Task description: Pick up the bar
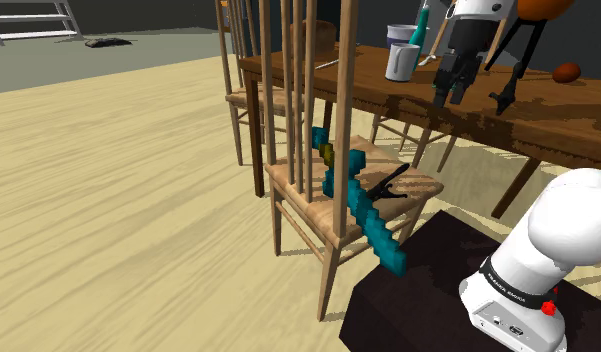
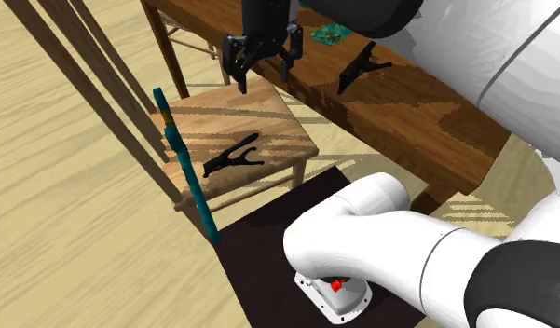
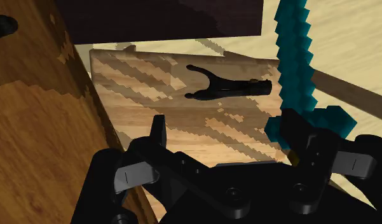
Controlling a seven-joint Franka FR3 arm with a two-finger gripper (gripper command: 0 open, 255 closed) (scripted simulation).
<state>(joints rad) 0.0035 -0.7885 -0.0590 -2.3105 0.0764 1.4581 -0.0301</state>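
A wooden chair (image 1: pixel 345 120) is pulled up beside a dark wooden table (image 1: pixel 548 115), all of it set on a pale plank floor (image 1: pixel 108 200). A teal blocky sword-looking thing (image 1: pixel 373 215) is leaning against the back spindles, one end stuck out past the seat. On the table, a grey mug (image 1: pixel 401 62) is stood upright, a brown oval thing (image 1: pixel 566 72) is set well apart from it, and a black clamp-shaped thing (image 2: pixel 360 67) is laid near the edge.

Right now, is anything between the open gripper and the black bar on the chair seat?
Nothing visible. The bar lies bare on the chair seat, lower than the gripper; the teal sword leans beside it, close to its straight end.
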